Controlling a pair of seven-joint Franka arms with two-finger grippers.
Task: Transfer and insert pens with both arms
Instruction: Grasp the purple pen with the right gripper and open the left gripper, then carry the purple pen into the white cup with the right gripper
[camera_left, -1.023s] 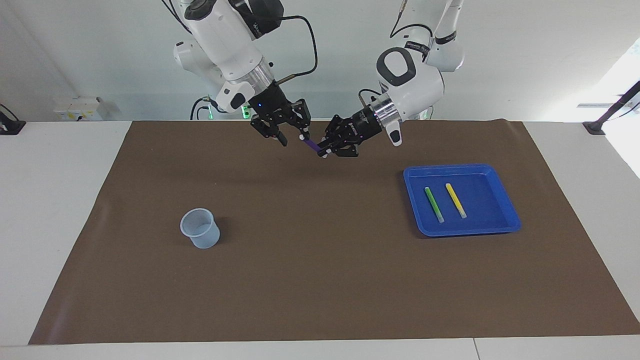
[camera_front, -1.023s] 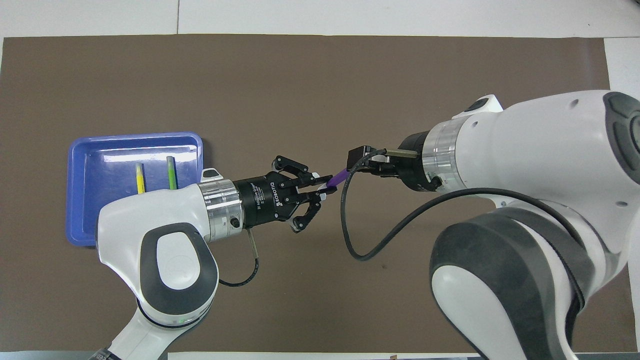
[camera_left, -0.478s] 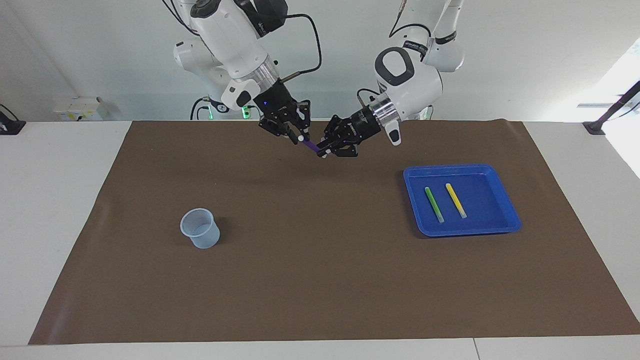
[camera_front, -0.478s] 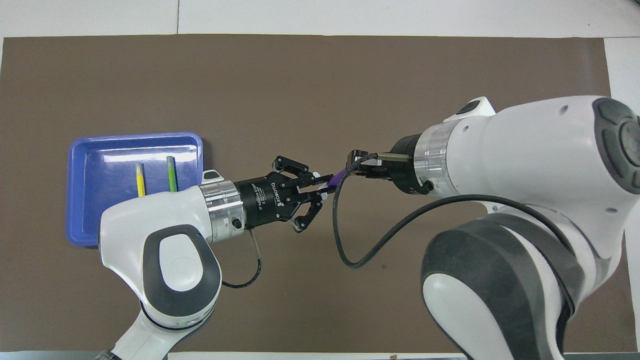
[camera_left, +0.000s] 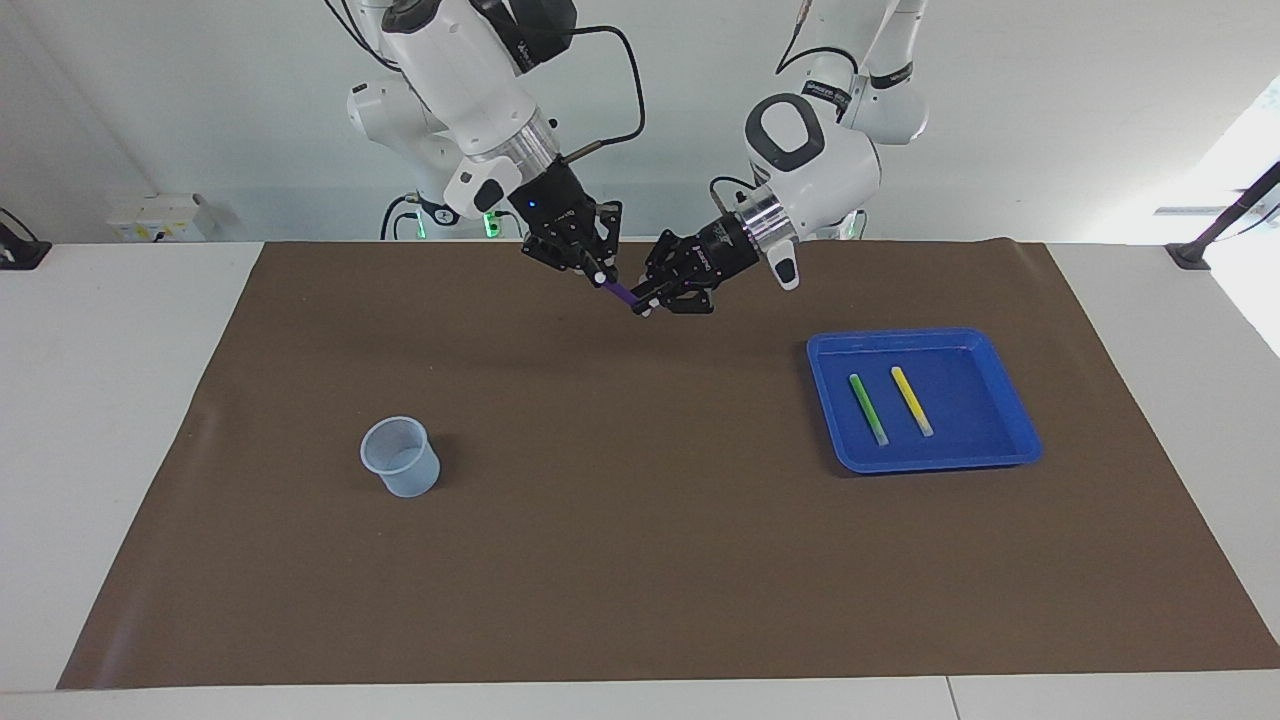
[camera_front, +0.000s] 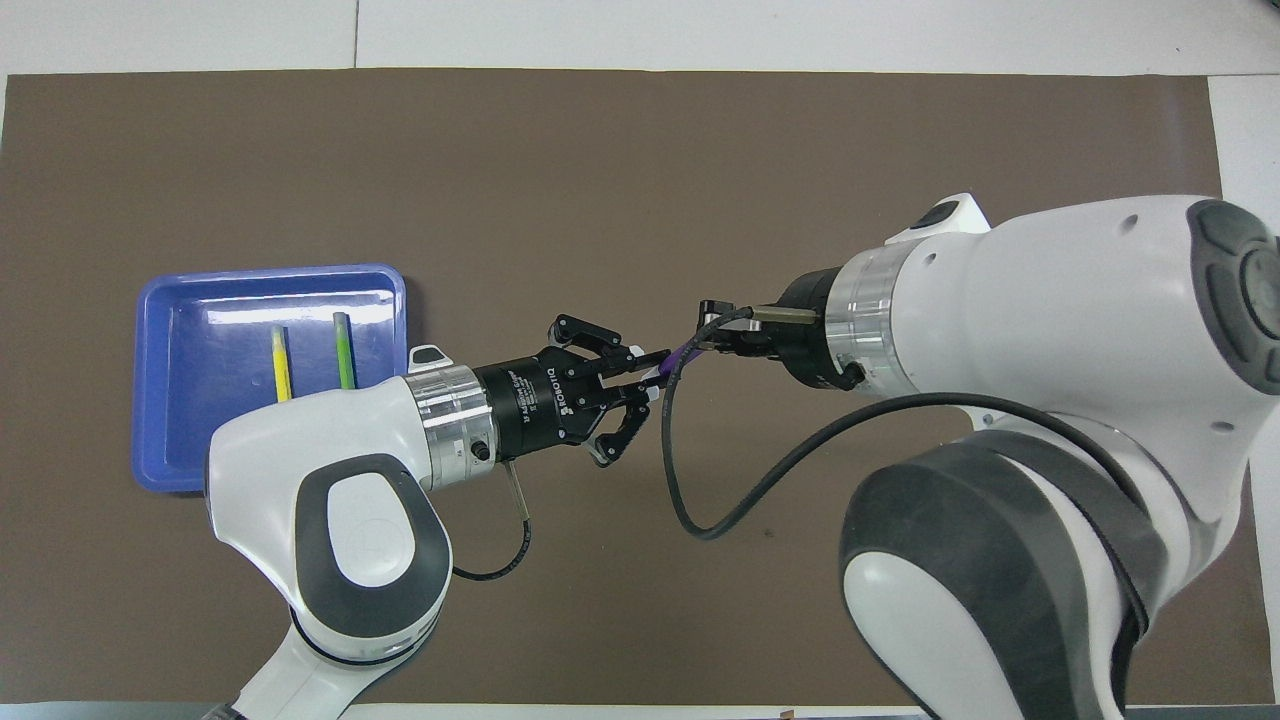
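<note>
The purple pen (camera_left: 622, 292) hangs in the air between both grippers, over the mat's middle close to the robots; it also shows in the overhead view (camera_front: 683, 352). My left gripper (camera_left: 645, 298) (camera_front: 650, 368) is shut on its lower, pale end. My right gripper (camera_left: 600, 272) (camera_front: 708, 335) has its fingers closed on the upper end. The green pen (camera_left: 868, 408) (camera_front: 344, 350) and the yellow pen (camera_left: 911, 400) (camera_front: 281, 360) lie side by side in the blue tray (camera_left: 920, 463) (camera_front: 160, 400).
A pale translucent cup (camera_left: 400, 457) stands upright on the brown mat (camera_left: 640, 560) toward the right arm's end, farther from the robots than the grippers. The tray lies toward the left arm's end. The right arm's black cable (camera_front: 690, 480) loops above the grippers.
My right gripper, open beside the purple pen a second ago, has moved onto its upper end and closed on it. My left gripper has kept hold and barely moved.
</note>
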